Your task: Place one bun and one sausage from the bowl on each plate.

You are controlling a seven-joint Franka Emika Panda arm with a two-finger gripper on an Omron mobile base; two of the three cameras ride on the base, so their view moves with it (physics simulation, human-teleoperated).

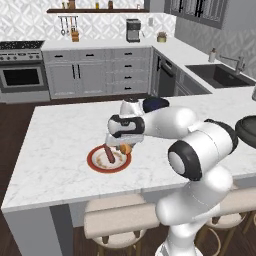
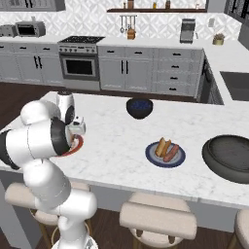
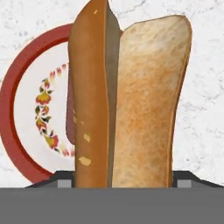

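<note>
My gripper [image 1: 121, 145] is shut on a split, toasted bun [image 3: 131, 100], holding it just above the right side of the orange-red rimmed plate [image 1: 97, 165]. A sausage [image 1: 108, 154] lies on that plate. In the hand view the bun stands close between the fingertips, with the plate's red rim [image 3: 17, 87] behind it. The dark blue plate [image 2: 151, 156] sits further right on the island and carries a bun [image 2: 162, 146] and a sausage [image 2: 171, 153]. The wide dark grey bowl [image 2: 228, 154] rests at the island's right end.
A smaller, deeper dark bowl [image 2: 139, 108] stands near the island's far edge, behind the arm in the left base view. Stools [image 2: 158, 221] line the near side. Bare marble lies between the two plates.
</note>
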